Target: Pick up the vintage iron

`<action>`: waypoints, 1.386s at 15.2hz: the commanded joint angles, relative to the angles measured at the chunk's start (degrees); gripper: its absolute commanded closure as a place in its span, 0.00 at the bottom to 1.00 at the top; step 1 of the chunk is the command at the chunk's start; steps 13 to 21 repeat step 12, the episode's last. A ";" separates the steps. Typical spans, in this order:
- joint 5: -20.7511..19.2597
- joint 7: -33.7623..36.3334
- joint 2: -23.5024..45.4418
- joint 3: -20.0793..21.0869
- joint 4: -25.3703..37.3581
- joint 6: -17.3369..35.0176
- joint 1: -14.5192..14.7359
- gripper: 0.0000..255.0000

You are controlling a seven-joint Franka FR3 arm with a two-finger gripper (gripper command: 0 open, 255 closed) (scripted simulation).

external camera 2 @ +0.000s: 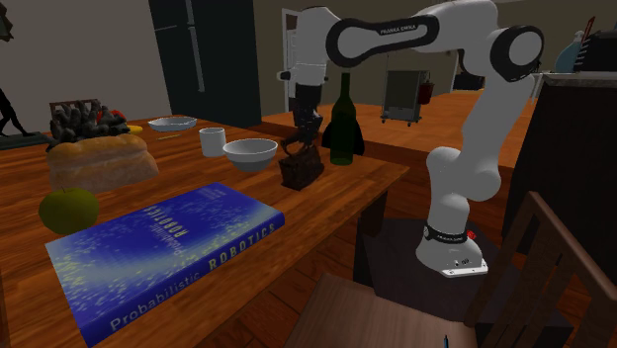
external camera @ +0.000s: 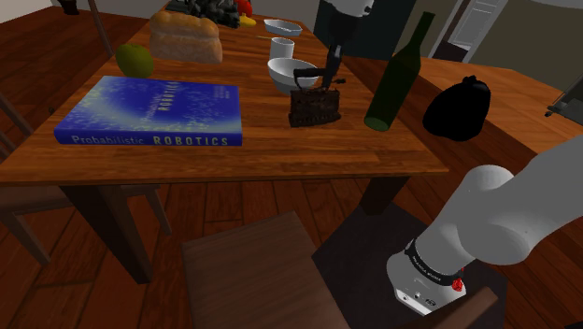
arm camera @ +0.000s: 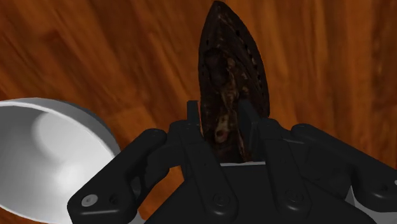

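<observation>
In the shoulder view I am reaching down over the vintage iron [external camera: 313, 103], which is sitting on the wooden table [external camera: 187, 161] between the white bowl [external camera: 288, 71] and the green bottle [external camera: 397, 79]. My gripper [external camera: 328, 75] is hanging at its handle. In the second exterior view the iron is resting flat on the table with my gripper right on top of it. The bowl is sitting just beside it, so a swinging lift is risking a knock there. In the wrist view my fingers [arm camera: 193, 124] are standing narrowly apart and clasping the iron's rear end, its sides filling the gap between them. I am judging this hold as far back from the nose, so the heavy front is threatening to droop and twist out on the way up.
</observation>
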 commanded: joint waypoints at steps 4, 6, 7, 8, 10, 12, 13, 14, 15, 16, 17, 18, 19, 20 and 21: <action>0.11 -0.19 0.17 0.10 4.07 -3.86 0.05 1.00; 0.16 -0.27 0.42 0.13 5.86 -5.39 0.08 1.00; 0.19 -0.31 0.57 0.14 6.77 -6.16 0.09 1.00; 0.22 -0.35 0.73 0.16 7.70 -6.93 0.11 1.00; 0.28 -0.44 1.08 0.18 9.60 -8.48 0.13 1.00; 0.29 -0.45 1.11 0.18 9.75 -8.59 0.13 1.00; 0.29 -0.45 1.11 0.18 9.75 -8.59 0.13 1.00; 0.29 -0.45 1.11 0.18 9.75 -8.59 0.13 1.00; 0.29 -0.45 1.11 0.18 9.75 -8.59 0.13 1.00; 0.29 -0.45 1.11 0.18 9.75 -8.59 0.13 1.00; 0.29 -0.45 1.11 0.18 9.75 -8.59 0.13 1.00; 0.29 -0.45 1.11 0.18 9.75 -8.59 0.13 1.00; 0.29 -0.45 1.11 0.18 9.75 -8.59 0.13 1.00; 0.29 -0.45 1.11 0.18 9.75 -8.59 0.13 1.00; 0.29 -0.45 1.11 0.18 9.75 -8.59 0.13 1.00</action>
